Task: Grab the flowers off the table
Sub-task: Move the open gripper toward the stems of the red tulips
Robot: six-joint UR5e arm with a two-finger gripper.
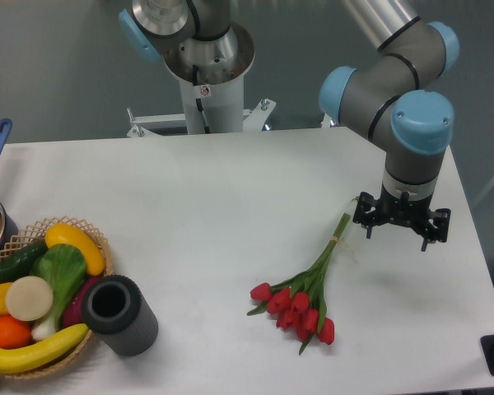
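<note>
Jaws [401, 220] hover above white table [230, 197] near flowers [300, 298].

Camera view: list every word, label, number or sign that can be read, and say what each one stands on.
No text can be read in this view.
Robot base column: a small round red-and-white sticker sits on it, too small and blurred to read.
The flowers, the table, the produce basket, the dark cylinder and the gripper: no lettering visible.
</note>
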